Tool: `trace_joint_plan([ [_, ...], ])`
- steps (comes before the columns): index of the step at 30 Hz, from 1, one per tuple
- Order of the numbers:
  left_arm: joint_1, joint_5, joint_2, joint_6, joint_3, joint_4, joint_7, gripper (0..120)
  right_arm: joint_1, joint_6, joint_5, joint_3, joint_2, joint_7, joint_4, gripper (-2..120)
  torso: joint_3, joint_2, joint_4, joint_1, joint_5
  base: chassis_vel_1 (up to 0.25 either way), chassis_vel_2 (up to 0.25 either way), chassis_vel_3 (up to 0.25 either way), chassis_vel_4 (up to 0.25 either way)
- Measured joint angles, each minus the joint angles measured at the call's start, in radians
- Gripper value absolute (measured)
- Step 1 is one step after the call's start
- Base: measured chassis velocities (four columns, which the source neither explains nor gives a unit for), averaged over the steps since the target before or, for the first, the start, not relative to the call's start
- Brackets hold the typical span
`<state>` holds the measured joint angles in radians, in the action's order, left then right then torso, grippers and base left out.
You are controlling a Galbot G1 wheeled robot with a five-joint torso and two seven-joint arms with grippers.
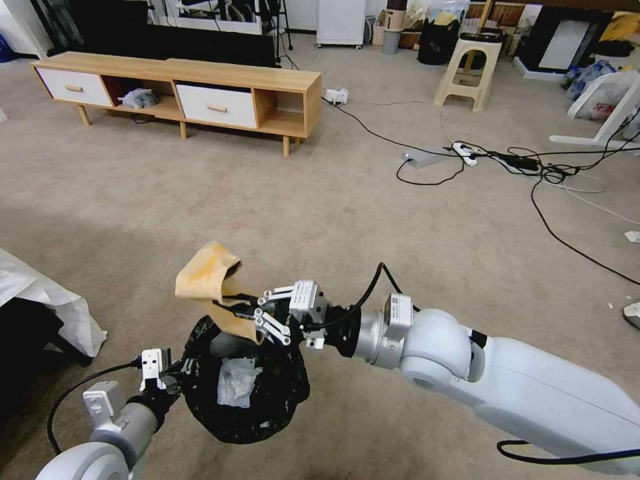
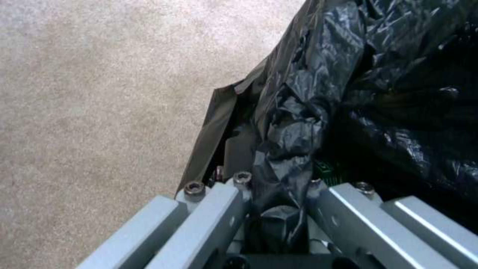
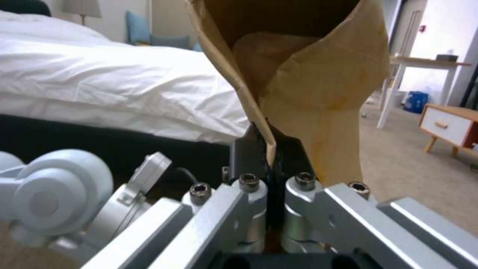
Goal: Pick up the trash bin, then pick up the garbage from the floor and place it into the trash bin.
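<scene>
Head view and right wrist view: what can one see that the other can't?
Head view alone: the small round bin lined with crinkled black plastic held by the left pincer, a white tissue inside it, and the long wooden cabinet with white drawers.

Right wrist view alone: a bed with white bedding.

Both: the right pincer shut on the crumpled brown paper box, above the bin in the head view, and the beige carpet.

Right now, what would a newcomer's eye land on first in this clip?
The right gripper pinches a crumpled brown paper box over the trash bin. The left gripper holds that bin by its left rim, with white tissue already inside.
</scene>
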<state>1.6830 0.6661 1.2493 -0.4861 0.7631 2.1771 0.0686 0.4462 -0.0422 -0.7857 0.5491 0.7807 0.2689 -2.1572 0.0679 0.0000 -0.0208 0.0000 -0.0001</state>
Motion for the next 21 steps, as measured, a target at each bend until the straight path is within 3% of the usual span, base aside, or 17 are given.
trace_joint_plan([
  [21, -0.002, 0.02, 0.013, -0.002, 0.016, 0.013, -0.009, 1, 0.047, -0.001, 0.032, 0.018, -0.03, 0.029, -0.008, 0, 0.0, 0.0, 0.0001, 0.0, 0.0001, 0.0, 0.0, 0.0, 0.0],
])
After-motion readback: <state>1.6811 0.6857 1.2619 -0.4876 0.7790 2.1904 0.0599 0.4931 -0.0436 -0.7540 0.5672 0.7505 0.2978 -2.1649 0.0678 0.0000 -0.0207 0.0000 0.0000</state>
